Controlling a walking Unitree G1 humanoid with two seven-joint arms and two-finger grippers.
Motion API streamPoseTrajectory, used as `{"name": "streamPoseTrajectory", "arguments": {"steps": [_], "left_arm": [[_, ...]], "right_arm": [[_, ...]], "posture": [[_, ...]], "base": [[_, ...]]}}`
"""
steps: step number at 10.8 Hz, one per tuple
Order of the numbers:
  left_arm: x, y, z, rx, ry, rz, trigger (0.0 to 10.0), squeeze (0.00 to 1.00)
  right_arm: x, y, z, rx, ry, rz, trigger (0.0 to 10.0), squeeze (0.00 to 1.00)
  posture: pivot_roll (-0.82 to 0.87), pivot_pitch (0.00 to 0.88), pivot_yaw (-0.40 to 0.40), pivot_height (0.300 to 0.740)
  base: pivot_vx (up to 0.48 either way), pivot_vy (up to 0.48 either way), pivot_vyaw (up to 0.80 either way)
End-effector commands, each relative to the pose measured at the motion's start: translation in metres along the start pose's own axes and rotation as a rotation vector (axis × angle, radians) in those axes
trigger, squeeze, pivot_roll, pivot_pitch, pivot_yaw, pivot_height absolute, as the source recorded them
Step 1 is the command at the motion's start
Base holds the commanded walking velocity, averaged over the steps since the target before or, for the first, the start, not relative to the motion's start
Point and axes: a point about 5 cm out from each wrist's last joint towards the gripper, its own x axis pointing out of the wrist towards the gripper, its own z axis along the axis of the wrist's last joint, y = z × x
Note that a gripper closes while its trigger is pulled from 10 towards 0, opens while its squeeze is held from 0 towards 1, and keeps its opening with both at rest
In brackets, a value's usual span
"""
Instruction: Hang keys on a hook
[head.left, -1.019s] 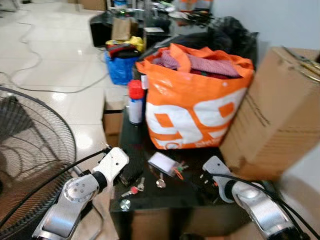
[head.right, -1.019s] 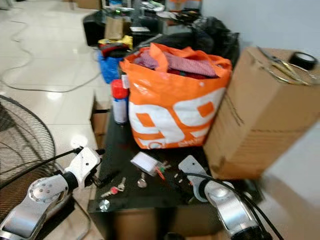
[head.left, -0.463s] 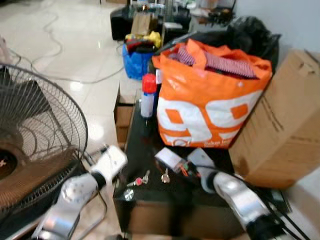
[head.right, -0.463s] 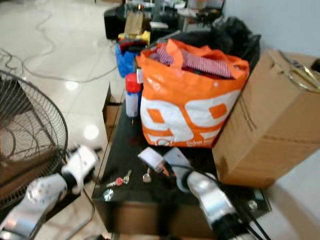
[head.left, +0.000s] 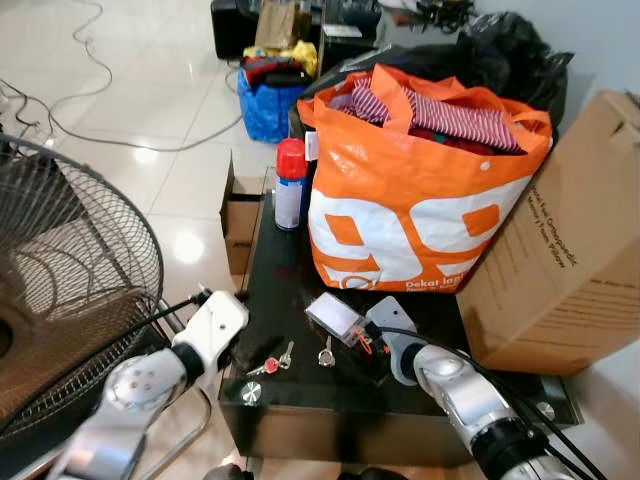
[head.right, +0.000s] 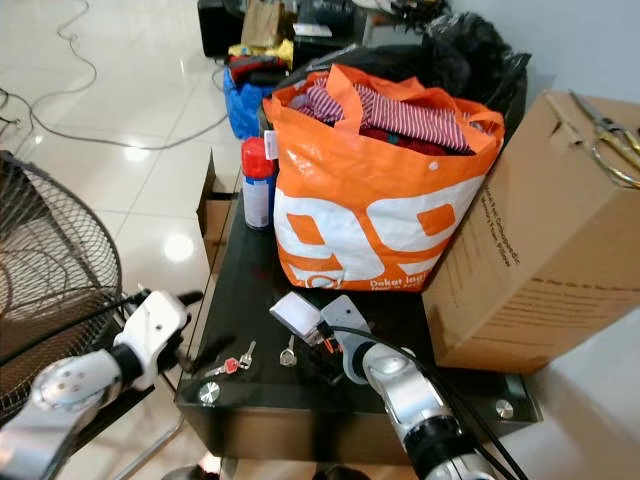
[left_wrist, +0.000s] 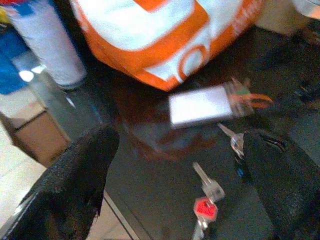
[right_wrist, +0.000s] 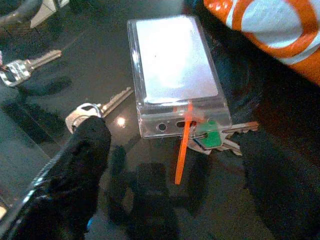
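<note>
Black glass bench (head.left: 300, 290) now closer. Right gripper (right_wrist: 165, 165) has advanced; fingers (right_wrist: 75, 165) spread wide, empty, straddling green-tagged keys (right_wrist: 215, 137) by clear card holder (right_wrist: 175, 70). Grasp imminent. Left gripper (left_wrist: 175, 175) open, empty, red-tagged keys (left_wrist: 205, 207) on bench beyond fingers.

Right pincer (right_wrist: 165, 165) is positioned over the tabletop (head.left: 290, 380), fingers spread. A card holder (right_wrist: 172, 70) with keys (right_wrist: 220, 137) attached is located just ahead of it. A loose key (right_wrist: 95, 107) is placed beside one finger; a second key (right_wrist: 22, 67) is set further out. A bag (head.left: 420, 200) is stood beyond the card holder. Left pincer (left_wrist: 175, 175) is held at the tabletop's left edge, jaws apart, with nothing between them. A spray can (head.left: 289, 185) is stood behind, left of the bag. A box (head.left: 570, 270) is set right of the bag; a fan (head.left: 70, 270) stands on the floor to the left.
</note>
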Motion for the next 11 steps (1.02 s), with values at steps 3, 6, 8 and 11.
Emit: {"name": "streamPoseTrajectory", "arguments": {"steps": [3,6,8,11], "left_arm": [[-0.006,-0.009,-0.001,-0.011,0.054,-0.118,10.0,0.00],[-0.009,-0.018,-0.006,-0.010,0.092,-0.186,10.0,0.00],[-0.008,-0.018,-0.004,-0.017,0.089,-0.191,10.0,0.00],[-0.007,-0.017,-0.004,-0.018,0.086,-0.194,10.0,0.00]], "right_arm": [[0.006,-0.008,-0.001,0.035,0.017,-0.055,2.5,0.00],[0.010,-0.010,-0.002,0.052,0.024,-0.077,0.0,0.00],[0.011,-0.009,-0.006,0.056,0.034,-0.075,0.0,0.00],[0.011,-0.011,-0.009,0.053,0.042,-0.070,0.0,0.00]], "posture": [[-0.04,0.116,-0.088,0.740],[-0.04,0.126,-0.084,0.740],[-0.05,0.128,-0.084,0.740],[-0.05,0.120,-0.080,0.740]], "base": [[0.000,0.000,0.00],[0.000,0.000,0.00],[0.000,0.000,0.00],[0.000,0.000,0.00]]}}
